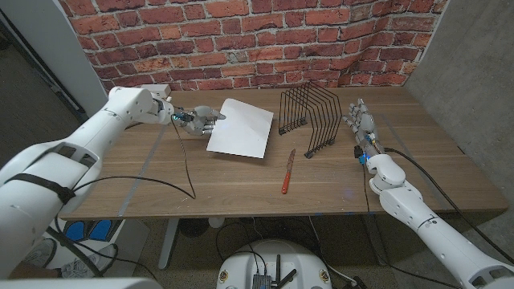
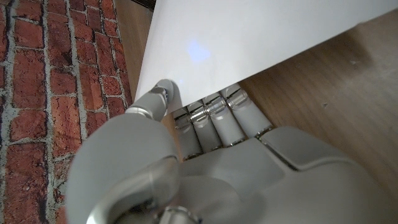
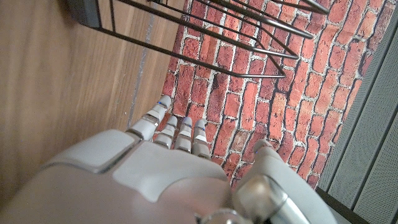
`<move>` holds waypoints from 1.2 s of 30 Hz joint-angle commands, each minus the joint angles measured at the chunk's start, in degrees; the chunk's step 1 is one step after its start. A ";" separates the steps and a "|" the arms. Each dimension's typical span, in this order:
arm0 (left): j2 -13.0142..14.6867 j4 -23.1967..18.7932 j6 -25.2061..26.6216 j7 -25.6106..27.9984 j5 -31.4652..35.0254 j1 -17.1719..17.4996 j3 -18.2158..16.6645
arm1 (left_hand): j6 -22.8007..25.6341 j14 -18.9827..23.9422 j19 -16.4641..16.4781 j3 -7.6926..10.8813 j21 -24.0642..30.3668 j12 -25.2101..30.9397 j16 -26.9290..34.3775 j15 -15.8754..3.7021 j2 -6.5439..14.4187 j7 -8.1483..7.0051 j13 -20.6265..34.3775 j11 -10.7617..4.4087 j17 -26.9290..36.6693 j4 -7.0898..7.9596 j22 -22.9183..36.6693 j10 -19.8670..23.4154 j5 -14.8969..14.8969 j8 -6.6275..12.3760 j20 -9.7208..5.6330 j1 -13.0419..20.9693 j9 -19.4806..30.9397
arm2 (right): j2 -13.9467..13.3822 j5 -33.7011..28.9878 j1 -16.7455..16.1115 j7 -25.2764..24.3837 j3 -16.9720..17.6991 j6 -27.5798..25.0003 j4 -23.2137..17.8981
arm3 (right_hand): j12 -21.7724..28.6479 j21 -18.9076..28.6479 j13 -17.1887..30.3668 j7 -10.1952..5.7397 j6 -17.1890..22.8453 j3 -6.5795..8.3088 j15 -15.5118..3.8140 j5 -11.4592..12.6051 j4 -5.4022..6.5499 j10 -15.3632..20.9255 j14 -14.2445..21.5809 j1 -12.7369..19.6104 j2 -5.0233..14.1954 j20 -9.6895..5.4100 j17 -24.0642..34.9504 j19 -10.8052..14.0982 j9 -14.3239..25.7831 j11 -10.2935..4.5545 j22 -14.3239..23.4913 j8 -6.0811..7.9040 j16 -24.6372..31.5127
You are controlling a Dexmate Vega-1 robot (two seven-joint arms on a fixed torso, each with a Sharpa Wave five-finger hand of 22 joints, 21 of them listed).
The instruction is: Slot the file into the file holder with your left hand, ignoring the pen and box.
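Held above the tabletop [image 1: 241,181] at centre frame in the head view: file [image 1: 239,128], white, one corner raised toward the left hand [image 1: 197,120].

Left hand: at the file's left edge; in its wrist view the fingers [image 2: 211,118] run under the sheet and the thumb lies along its edge, so it appears to be grasping the file, though the contact itself is hidden.

Holder [image 1: 309,119]: black wire, upright, just right of the file.

Pen [image 1: 287,172]: red, on the tabletop below the holder, apart from both.

Right hand [image 1: 362,124]: right of the holder, fingers [image 3: 180,130] extended, released, holding nothing.

Brick wall [image 1: 241,36]: behind.
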 commanded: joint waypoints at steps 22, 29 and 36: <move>3.46 -6.24 -0.88 -0.27 1.84 -3.89 2.89 | 0.62 0.91 1.38 0.73 0.85 -1.25 -0.53 -1.99 0.91 -0.43 0.49 -0.48 0.13 0.24 0.14 0.95 -0.32 -0.65 -1.29 -0.26 0.61 | 0.89 0.03 2.48 1.45 -0.87 0.21 2.93 | 0.24 0.17 0.20 0.13 0.29 0.23 0.10 0.23 0.07 0.44 0.06 0.24 2.55 0.21 0.15 0.47 0.15 -0.16 0.23 -0.09 0.35; 3.56 -6.89 -1.97 -0.89 3.19 -5.04 3.43 | 0.63 0.93 1.37 0.76 0.88 -1.29 -0.55 -2.04 0.93 -0.42 0.51 -0.47 0.16 0.24 0.13 1.13 -0.33 -0.72 -1.34 -0.37 0.65 | 0.85 -0.06 2.42 1.28 -0.76 0.43 3.04 | 0.23 0.08 0.20 0.21 0.22 0.17 0.05 0.21 0.05 0.42 -0.01 0.24 2.55 -0.51 0.20 0.28 0.15 -0.11 0.23 -0.13 0.36; 3.80 -7.52 -3.78 -1.20 4.82 -6.07 3.78 | 0.63 0.97 1.27 0.83 0.87 -1.46 -0.56 -2.01 1.07 -0.44 0.53 -0.39 0.18 0.28 0.13 1.05 -0.32 -0.79 -1.31 -0.49 0.69 | 0.64 0.29 2.09 1.12 -0.62 -0.13 2.60 | 0.23 -0.01 0.20 1.38 -0.20 0.13 -0.01 0.19 0.09 0.45 -0.08 0.19 2.45 -1.08 0.22 0.04 0.15 -0.14 0.21 -0.29 0.33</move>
